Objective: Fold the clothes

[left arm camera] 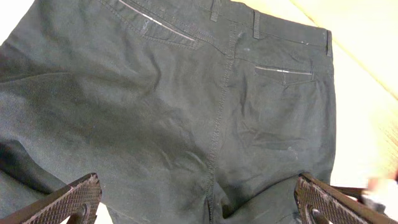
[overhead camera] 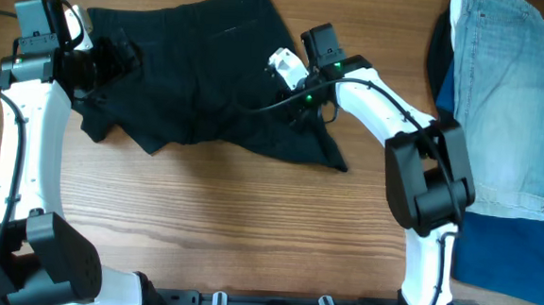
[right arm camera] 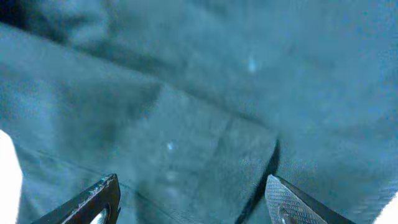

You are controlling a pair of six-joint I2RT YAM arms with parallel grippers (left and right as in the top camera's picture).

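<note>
Left gripper (left arm camera: 199, 200) spread wide at 9 o'clock edge of black shorts (overhead camera: 196, 86) | right gripper (right arm camera: 193, 202) spread wide at 3 o'clock edge | risk: pinching one layer only, so fold bunches

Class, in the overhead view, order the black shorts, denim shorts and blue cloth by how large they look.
1. black shorts
2. denim shorts
3. blue cloth, though the denim covers part of it, so its rank is unsure.

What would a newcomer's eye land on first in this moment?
Black shorts lie spread and rumpled across the far side of the table, with the left gripper and right gripper open over opposite ends. At the right edge, light-blue denim shorts lie on a bright-blue cloth.
</note>
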